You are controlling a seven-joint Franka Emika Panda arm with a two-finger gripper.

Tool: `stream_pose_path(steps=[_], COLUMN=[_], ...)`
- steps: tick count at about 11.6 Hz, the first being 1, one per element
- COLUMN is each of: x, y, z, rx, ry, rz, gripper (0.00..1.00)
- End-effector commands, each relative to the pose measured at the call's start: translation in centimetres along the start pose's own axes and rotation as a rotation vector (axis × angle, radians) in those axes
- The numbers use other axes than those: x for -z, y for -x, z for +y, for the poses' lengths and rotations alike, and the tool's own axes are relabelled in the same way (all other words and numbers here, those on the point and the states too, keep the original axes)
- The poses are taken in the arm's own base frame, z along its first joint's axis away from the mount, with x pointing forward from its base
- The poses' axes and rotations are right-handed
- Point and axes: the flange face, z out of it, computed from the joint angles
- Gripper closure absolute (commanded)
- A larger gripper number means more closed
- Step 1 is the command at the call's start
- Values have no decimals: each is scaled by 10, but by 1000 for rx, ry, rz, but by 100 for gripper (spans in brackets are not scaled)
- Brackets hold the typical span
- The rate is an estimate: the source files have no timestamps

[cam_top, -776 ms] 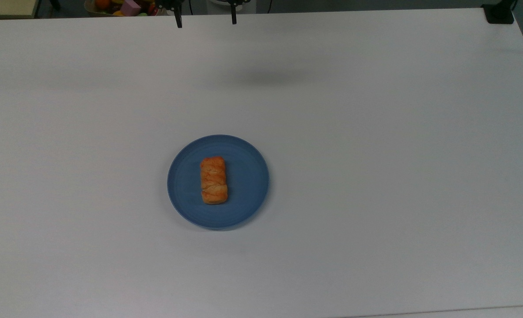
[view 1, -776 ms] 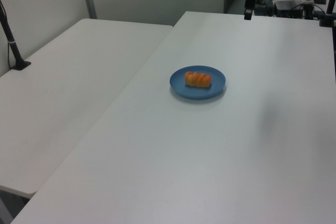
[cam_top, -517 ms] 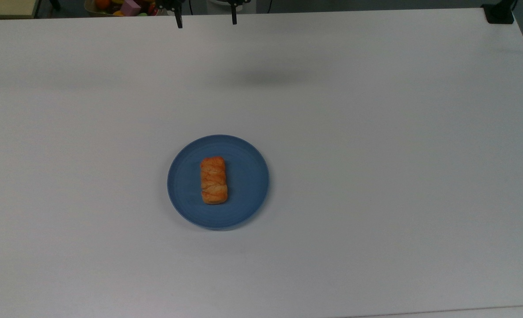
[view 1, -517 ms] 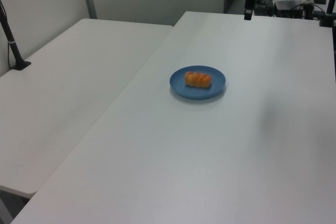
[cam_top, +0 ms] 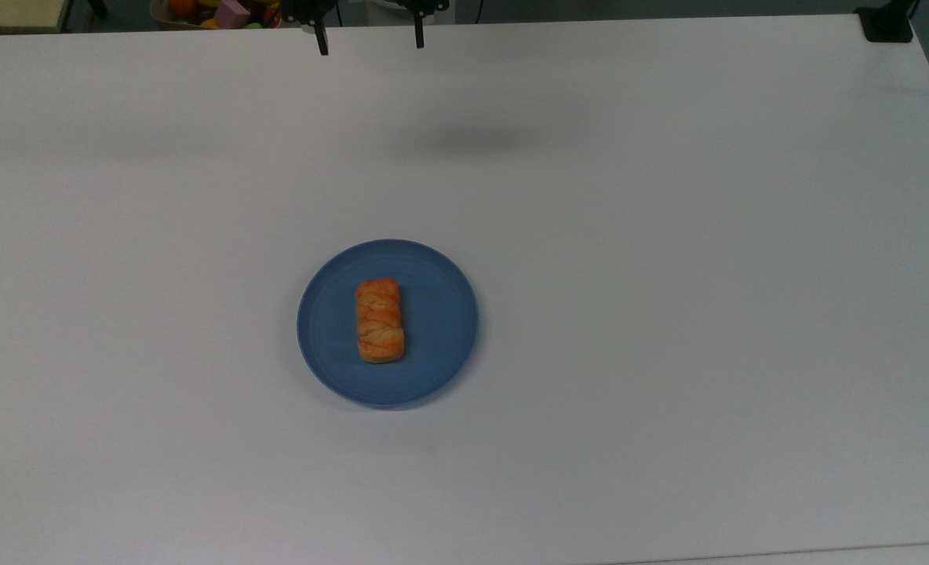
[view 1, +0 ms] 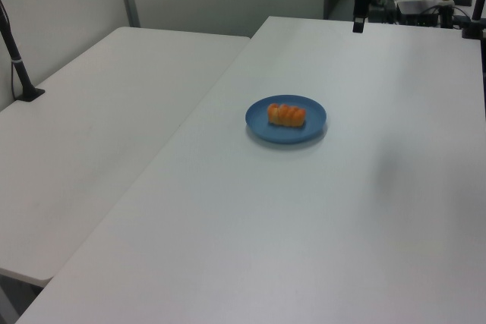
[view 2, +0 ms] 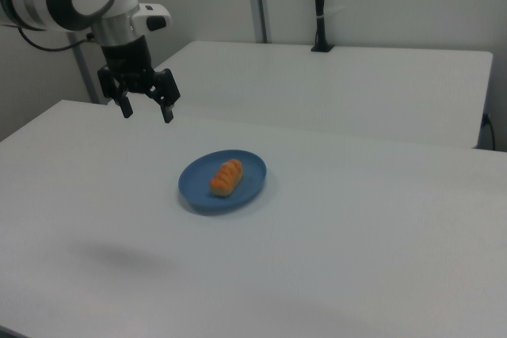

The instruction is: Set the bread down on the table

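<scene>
- The bread [cam_top: 380, 320] lies on the blue plate [cam_top: 441, 314], mid-table [cam_top: 668, 235].
- The gripper [view 2: 146, 111] hangs above the table's far edge in the top view, fingers spread, grasping nothing.

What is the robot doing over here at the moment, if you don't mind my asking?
A Franka arm's gripper hangs open above the white table, well short of its target and holding nothing. The bread lies on the blue plate, untouched, so moving it onto the table has not yet begun.
</scene>
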Motion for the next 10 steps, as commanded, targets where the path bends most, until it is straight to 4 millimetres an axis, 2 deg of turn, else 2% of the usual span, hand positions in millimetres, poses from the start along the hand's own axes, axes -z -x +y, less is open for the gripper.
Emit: stream_pose_path(steps=[1, 2, 4, 6, 8, 9, 10], x=[-24, -38, -40, -55, -78, -88, -101], y=[-4, -13, -32, -53, -87, -104, -117], z=[-3, -4, -1, 2, 11, 22, 23], rx=[25, 27, 40, 32, 14, -12, -35], ry=[-23, -20, 3, 16, 28, 35, 38], rz=[-54, -65, 0, 80, 112, 134, 148], gripper=[3, 4, 0, 0, 0, 0, 0])
